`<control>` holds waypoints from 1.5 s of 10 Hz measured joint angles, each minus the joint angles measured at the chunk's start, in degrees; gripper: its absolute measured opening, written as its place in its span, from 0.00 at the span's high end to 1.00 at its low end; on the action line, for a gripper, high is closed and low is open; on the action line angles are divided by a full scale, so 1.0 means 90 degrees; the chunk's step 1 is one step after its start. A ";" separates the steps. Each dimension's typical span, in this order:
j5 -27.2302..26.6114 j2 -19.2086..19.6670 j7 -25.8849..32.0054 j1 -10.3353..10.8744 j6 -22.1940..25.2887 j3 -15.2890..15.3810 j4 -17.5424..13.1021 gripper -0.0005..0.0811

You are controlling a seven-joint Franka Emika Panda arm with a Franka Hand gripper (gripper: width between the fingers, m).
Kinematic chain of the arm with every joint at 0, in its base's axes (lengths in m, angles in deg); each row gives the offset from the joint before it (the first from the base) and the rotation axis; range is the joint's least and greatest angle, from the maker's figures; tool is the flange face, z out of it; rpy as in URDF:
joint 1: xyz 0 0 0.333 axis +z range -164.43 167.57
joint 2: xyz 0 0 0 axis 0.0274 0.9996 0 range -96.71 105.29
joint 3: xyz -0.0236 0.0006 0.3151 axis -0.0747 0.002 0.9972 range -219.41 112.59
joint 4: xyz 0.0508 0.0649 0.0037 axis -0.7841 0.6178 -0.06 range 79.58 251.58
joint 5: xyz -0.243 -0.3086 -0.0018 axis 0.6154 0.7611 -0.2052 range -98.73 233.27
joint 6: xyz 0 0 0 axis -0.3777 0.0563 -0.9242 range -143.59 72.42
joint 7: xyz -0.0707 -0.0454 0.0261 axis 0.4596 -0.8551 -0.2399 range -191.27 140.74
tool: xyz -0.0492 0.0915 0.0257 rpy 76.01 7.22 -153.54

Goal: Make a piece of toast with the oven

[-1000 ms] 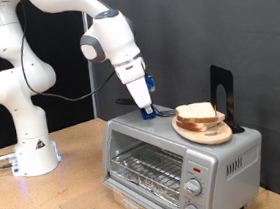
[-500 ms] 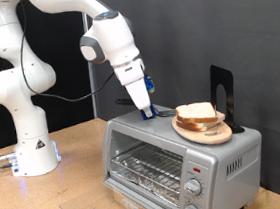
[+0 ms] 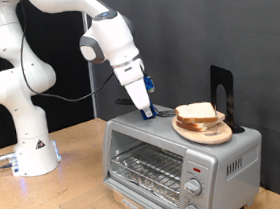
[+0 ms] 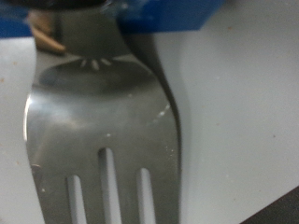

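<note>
Gripper [image 3: 147,111] down on oven [image 3: 175,153] roof, jaws open over spatula; piece of toast [image 3: 197,113] on wooden plate [image 3: 205,131] beside.

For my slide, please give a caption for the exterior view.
Robot hand lowered onto the silver toaster oven top, beside bread slices on a wooden plate.

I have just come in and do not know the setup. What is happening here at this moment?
A white robot arm has its gripper down on the top of the silver oven, just to the exterior view's left of a round wooden plate that carries the piece of toast. The wrist view is filled by a metal spatula with slots, close under the hand. The bread is on the plate on the oven's top, not on the wire rack inside.
</note>
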 joint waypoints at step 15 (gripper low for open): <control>0.0296 -0.0148 0.0046 -0.0084 0.0000 0.0000 0.0154 0.00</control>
